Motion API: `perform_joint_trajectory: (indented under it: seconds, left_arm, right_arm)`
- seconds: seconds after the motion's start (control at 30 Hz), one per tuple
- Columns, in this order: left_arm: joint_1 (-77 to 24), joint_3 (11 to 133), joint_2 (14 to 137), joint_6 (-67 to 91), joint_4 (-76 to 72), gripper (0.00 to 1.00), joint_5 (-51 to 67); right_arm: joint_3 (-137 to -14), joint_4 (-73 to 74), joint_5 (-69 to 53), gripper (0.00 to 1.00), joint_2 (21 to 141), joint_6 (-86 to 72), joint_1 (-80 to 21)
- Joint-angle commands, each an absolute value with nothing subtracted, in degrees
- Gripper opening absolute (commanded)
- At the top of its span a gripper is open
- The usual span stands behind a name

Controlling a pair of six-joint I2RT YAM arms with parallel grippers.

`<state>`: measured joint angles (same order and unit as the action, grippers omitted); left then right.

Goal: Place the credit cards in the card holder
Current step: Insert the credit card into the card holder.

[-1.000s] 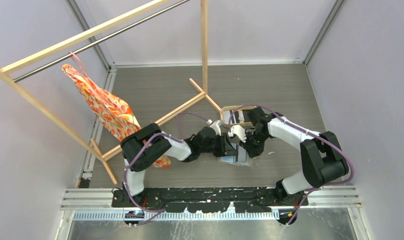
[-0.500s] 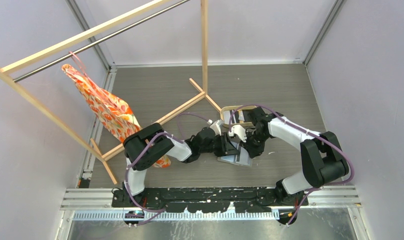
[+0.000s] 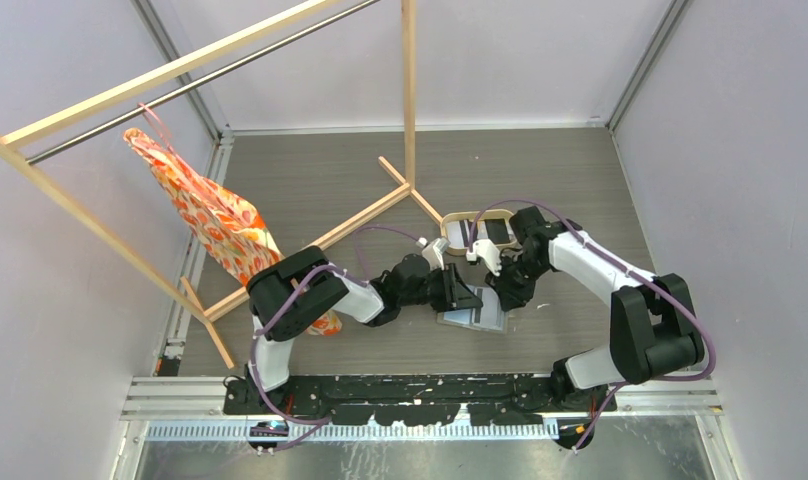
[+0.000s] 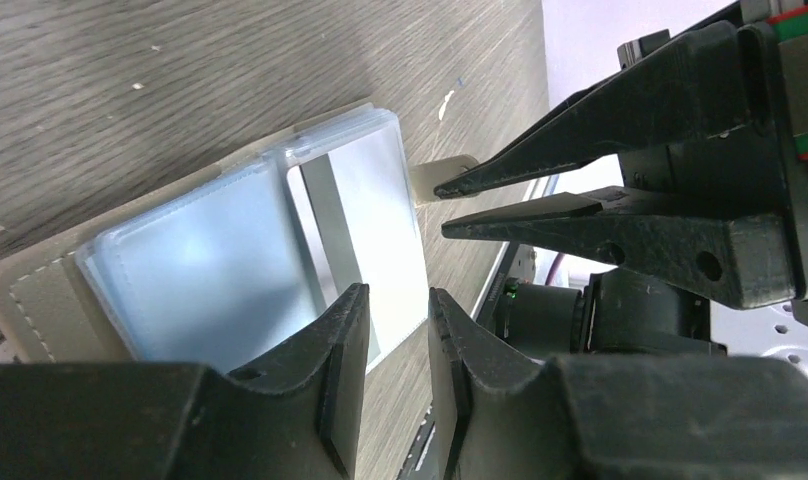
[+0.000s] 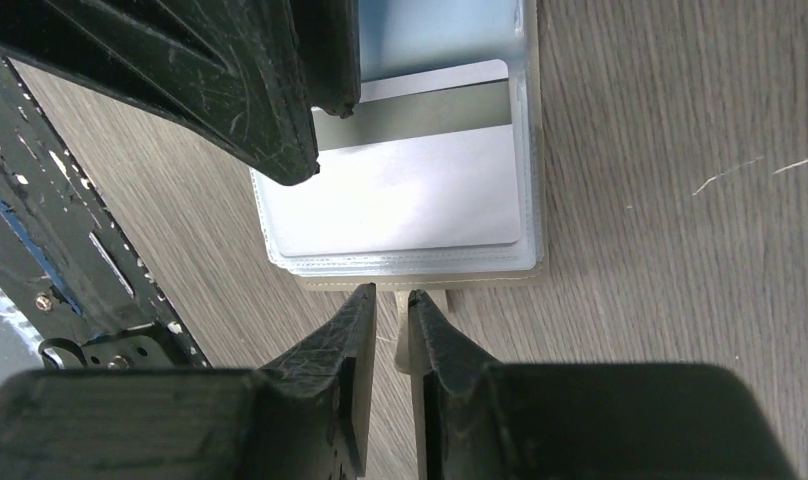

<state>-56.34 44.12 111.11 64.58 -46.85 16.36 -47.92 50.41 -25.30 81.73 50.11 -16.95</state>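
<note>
- From the top, the table (image 3: pixel 580 180) is grey wood with long lines in it. A thin wooden rack (image 3: pixel 320 240) stands on its far left part. An orange flowery cloth (image 3: pixel 215 215) hangs from the rack.
- The card holder (image 3: pixel 477 320) lies open and flat near the middle of the table's near edge. The left gripper (image 3: pixel 472 298) is over its left side. The right gripper (image 3: pixel 502 298) is at its right side. From up here I cannot tell how wide the fingers are.
- Just behind the card holder sits an oval tray (image 3: pixel 448 228) with a light wood rim. A pale card (image 3: pixel 462 233) and a dark card (image 3: pixel 496 232) lie in it.
- From the left wrist, the card holder (image 4: pixel 50 290) looks soft and grey-tan, with stitches along its edge. Inside are clear, shiny sleeves (image 4: pixel 210 270).
- A white card (image 4: pixel 380 230) with a grey stripe sits in one sleeve.
- The left gripper's (image 4: pixel 398 295) black fingers have a small gap with nothing in it. They hang over that white card.
- The right gripper's (image 4: pixel 442 208) pointy fingers are a little apart. Their tips are right by a small tan tab (image 4: pixel 435 175) on the holder's edge.
- From the right wrist, the white card (image 5: pixel 410 190) lies flat in its sleeve, under the left gripper's tips.
- The right gripper's (image 5: pixel 390 300) fingers have a thin gap and hold nothing. They are just past the holder's edge.
</note>
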Motion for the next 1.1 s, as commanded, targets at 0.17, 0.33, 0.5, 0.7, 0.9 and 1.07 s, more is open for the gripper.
perform_joint_trajectory:
  seconds: [0.17,0.33,0.5,0.7,0.9,1.07]
  left_arm:
    - [-56.86,45.01,109.85,63.76,-50.32,0.29,16.69]
    - [-56.87,44.87,105.34,58.68,-42.29,0.30,13.90]
    - [-56.90,45.02,100.77,53.12,-32.93,0.31,9.93]
    - [-56.95,47.01,100.99,51.29,-28.26,0.30,9.02]
    - [-56.95,49.27,102.69,50.74,-25.94,0.26,9.42]
    - [-56.95,50.89,104.76,50.95,-25.30,0.21,10.35]
  right_arm:
    - [-52.09,55.46,-27.11,0.24,82.13,52.91,-14.41]
    - [-52.27,55.96,-29.09,0.24,82.04,53.00,-14.25]
    - [-52.48,56.06,-30.33,0.24,83.12,52.64,-14.37]
    - [-52.12,53.94,-29.40,0.23,84.94,50.52,-15.58]
    - [-51.80,52.13,-27.75,0.21,85.80,48.79,-16.11]
    - [-51.92,50.72,-26.03,0.16,86.95,47.18,-16.42]
